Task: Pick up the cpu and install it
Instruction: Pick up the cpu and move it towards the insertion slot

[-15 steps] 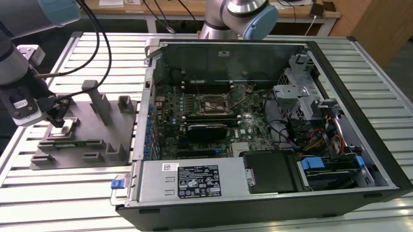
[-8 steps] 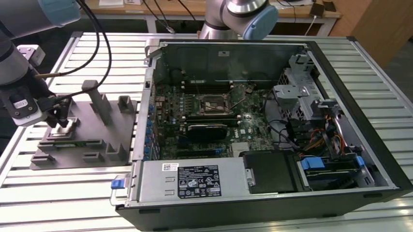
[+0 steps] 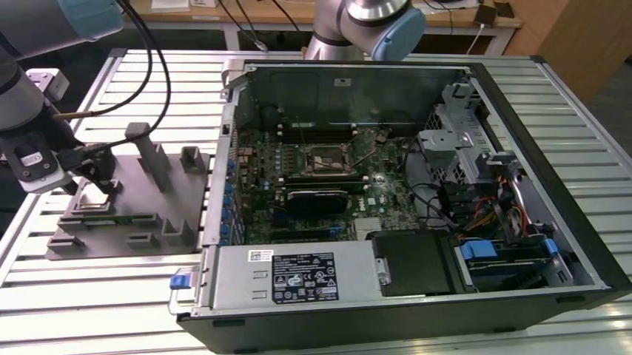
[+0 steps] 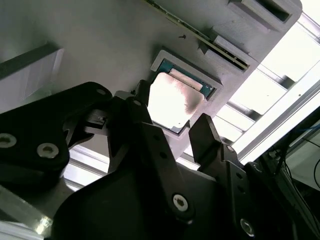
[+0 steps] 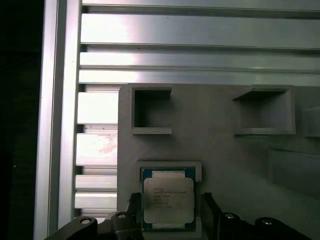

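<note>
The small, flat, square cpu (image 5: 168, 200), silvery metal on top with a thin dark rim, lay flat in a shallow square recess (image 5: 171, 166) of the grey plastic fixture block (image 5: 215, 140). The black two-fingered end effector (image 4: 172, 112) hung close over it with its jaws spread apart. In both wrist views one dark finger (image 5: 133, 204) stood on each side of the chip, flanking the recess, and nothing was clamped between them. Whether the fingertips touched the fixture could not be told. Farther along the same block were two deeper square pockets (image 5: 151, 110), side by side and apart from the recess.

In the exterior view the fixture sat on the slatted aluminium bench (image 3: 99, 296) toward the exterior view's left. The grey robot arm (image 3: 25, 103) reached down over it, so that the end effector stood over the corner of the block holding the chip. Just beside the fixture, toward the exterior view's right, lay an open black desktop computer case (image 3: 553, 222) on its side. Inside it the green motherboard (image 3: 259, 211) faced up, with its black-framed square socket (image 3: 331, 159) near the middle. The socket was well apart from the cpu, with the case's metal wall (image 3: 222, 177) standing between them. A silver power supply box (image 3: 286, 277) filled the near corner of the case.
</note>
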### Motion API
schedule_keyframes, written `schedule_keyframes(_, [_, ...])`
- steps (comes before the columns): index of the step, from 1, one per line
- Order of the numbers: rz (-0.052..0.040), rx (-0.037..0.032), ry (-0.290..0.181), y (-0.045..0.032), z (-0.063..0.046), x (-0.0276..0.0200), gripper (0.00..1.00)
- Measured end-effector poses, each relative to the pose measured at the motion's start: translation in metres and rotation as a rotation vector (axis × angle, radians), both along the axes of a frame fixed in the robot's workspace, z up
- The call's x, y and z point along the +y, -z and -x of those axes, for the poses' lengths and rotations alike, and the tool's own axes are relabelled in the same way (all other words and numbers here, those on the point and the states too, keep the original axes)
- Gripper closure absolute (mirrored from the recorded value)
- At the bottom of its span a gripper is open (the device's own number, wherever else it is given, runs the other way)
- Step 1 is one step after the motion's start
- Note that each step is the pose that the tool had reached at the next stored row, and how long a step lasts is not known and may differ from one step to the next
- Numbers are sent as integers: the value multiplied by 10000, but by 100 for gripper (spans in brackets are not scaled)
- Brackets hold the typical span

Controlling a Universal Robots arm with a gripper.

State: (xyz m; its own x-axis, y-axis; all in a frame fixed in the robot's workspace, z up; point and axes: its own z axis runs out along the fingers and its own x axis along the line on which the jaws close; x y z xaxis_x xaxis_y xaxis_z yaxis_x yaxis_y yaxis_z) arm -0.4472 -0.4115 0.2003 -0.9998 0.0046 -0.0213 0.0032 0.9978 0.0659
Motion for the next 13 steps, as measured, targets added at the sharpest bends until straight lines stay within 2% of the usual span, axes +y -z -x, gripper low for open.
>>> schedule_keyframes(7, [-1,0,-286,29,0,1,41])
schedule_keyframes(13, [0,36,-293,79,0,0,41])
